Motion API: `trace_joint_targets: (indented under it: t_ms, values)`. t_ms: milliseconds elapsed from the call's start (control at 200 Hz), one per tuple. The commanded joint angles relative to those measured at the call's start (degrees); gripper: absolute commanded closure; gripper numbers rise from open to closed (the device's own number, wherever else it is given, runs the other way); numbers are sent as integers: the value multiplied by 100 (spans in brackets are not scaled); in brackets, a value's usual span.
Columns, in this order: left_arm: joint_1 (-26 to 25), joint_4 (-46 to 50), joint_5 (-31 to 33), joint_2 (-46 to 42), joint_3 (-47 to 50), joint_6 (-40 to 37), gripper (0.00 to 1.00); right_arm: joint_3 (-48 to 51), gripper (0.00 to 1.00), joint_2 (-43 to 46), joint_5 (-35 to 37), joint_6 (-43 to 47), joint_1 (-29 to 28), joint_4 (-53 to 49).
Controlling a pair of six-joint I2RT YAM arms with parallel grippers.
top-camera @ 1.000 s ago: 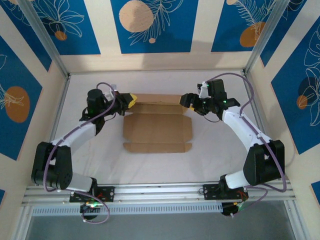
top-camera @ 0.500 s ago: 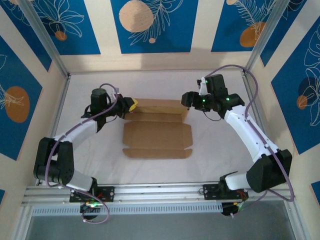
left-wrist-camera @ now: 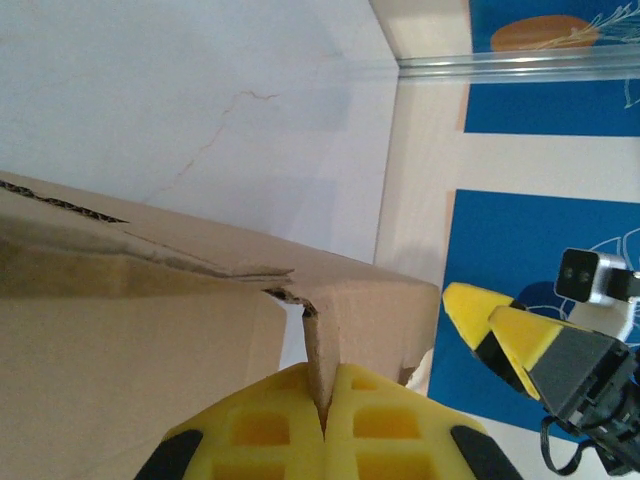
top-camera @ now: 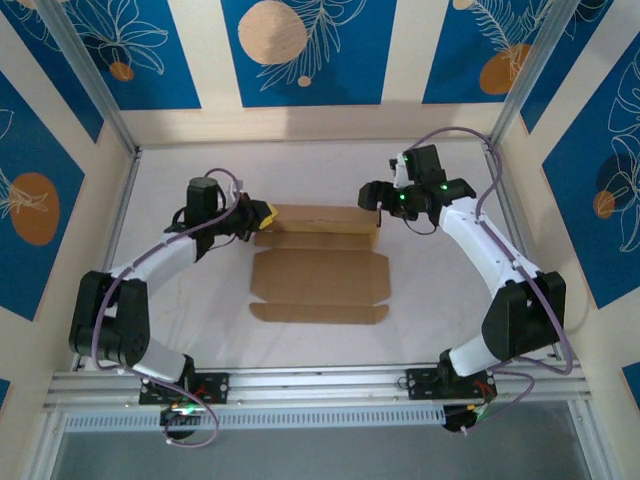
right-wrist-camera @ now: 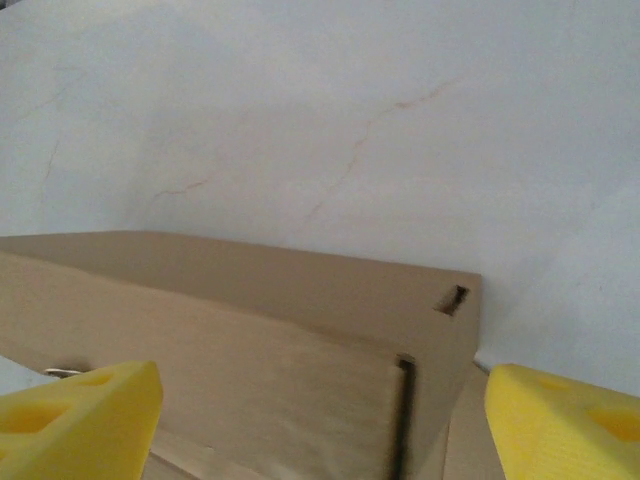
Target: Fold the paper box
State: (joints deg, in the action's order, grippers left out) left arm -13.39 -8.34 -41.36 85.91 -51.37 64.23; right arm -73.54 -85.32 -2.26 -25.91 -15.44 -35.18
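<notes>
You have the box lying brown and opened out in the middle of the tabletop, a little toward its far edge. The wide middle panel lies flat, and a narrow flap lies flat along its near side. The far part is folded up into a long raised section that runs left to right.

Your left gripper sits at the left end of that raised section. In the left wrist view its yellow fingers are clenched together on a thin cardboard tab that stands on edge between them, at the corner of the box.

Your right gripper is at the right end of the same section. In the right wrist view its fingers are spread wide and released, with nothing gripped. The box's right end, with its slot and small notch, stands between and just beyond them. You can see a gap between the right-hand finger and the cardboard. You cannot tell whether the other finger touches it.

The two arms reach in from opposite sides and face each other across the box.
</notes>
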Motion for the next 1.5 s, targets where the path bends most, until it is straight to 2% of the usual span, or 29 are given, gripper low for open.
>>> trace_joint_targets:
  t_ms: [0, 145, 310, 355, 460, 510, 585, 680, 815, 925, 990, 1055, 1131, 1286, 1496]
  values:
    - [-52, 475, -56, 203, -231, -446, 100, 271, 14, -33, -651, -128, 172, 189]
    - [-50, 451, -56, 277, -232, -449, 100, 628, 17, -129, -778, -354, 354, 493]
    - [-52, 822, 88, 204, -345, -712, 100, 828, 26, -235, -929, -433, 412, 698]
    - [-55, 933, 127, 157, -381, -796, 94, 856, 28, -244, -796, -441, 377, 671]
    - [-55, 1434, 338, 36, -544, -1070, 66, 1022, 31, -265, -567, -520, 349, 743]
    - [-43, 1771, 449, -39, -677, -1300, 57, 1050, 32, -317, -497, -540, 380, 756]
    - [-20, 2438, 747, -238, -852, -1774, 50, 1035, 33, -388, -391, -566, 410, 731]
    - [85, 3192, 1550, -652, -847, -2208, 44, 1006, 33, -429, -264, -595, 407, 744]
    - [130, 3521, 2281, -1183, -602, -2722, 44, 960, 33, -471, -226, -645, 380, 821]
    - [259, 2962, 2296, -1402, -24, -2857, 51, 788, 33, -596, -227, -597, 359, 744]
    - [383, 2336, 2251, -1405, 410, -2770, 58, 704, 33, -639, -199, -550, 357, 697]
    - [494, 1718, 2065, -1180, 704, -2512, 67, 653, 34, -643, -178, -517, 341, 672]
    - [506, 1411, 1864, -664, 627, -2381, 70, 609, 34, -644, -195, -490, 328, 642]
    - [491, 1050, 1834, 188, 367, -2315, 67, 605, 34, -637, -232, -451, 279, 637]
    - [458, 657, 2002, 703, 285, -2338, 62, 652, 34, -609, -232, -416, 192, 696]
